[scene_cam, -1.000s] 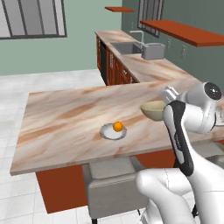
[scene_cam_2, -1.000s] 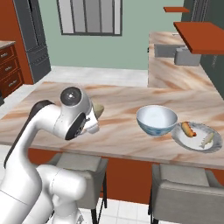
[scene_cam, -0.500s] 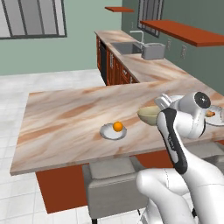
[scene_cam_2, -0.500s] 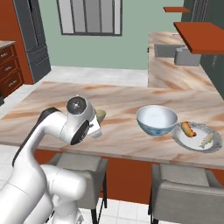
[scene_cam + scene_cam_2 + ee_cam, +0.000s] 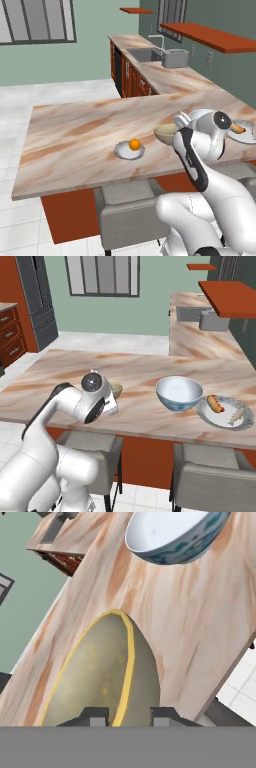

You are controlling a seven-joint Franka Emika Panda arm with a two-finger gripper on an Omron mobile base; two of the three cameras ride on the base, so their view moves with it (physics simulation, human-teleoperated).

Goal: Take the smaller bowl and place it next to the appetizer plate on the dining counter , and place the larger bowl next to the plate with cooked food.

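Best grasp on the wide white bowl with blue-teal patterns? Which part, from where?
Pinch the rim of the wide white bowl with blue-teal patterns from above, one finger inside and one outside. It stands upright and open on the tan marble dining counter, too wide to span. Probably take its left edge, away from the white plate with cooked food beside it.

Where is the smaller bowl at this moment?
The smaller bowl is gripped by the end effector above the dining counter, between the appetizer plate and the larger bowl.
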